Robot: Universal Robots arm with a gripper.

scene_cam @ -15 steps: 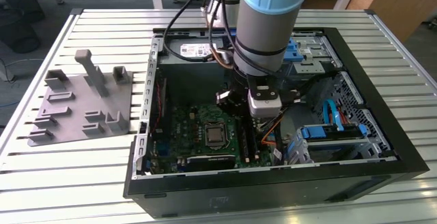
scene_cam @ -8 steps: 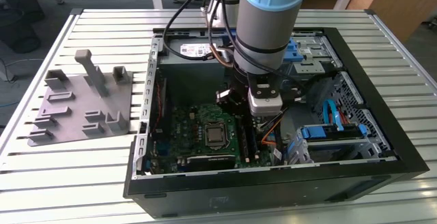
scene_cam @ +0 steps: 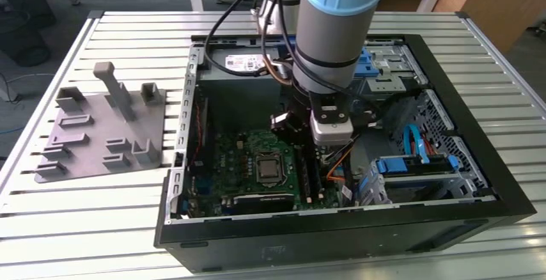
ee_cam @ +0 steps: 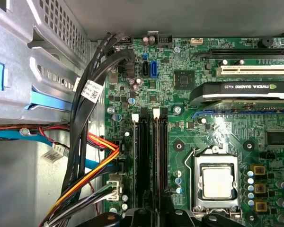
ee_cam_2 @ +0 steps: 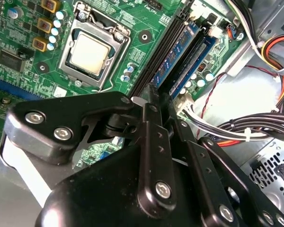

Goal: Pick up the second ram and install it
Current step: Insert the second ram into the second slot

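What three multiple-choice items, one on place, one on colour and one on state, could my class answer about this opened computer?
1. Where is the black gripper?
A. Over a grey plastic fixture
B. Inside the black computer case, above the motherboard
C. Beside the case, over the table

2. What colour is the flat motherboard?
A. Green
B. Red
C. White

3. How is the square silver processor?
A. Hidden under a fan
B. Lying on the table
C. Bare in its socket

Answers:
1 B: in the exterior view the grey and light blue arm reaches down into the case.
2 A: both wrist views show a green board.
3 C: its metal top is uncovered in both wrist views.
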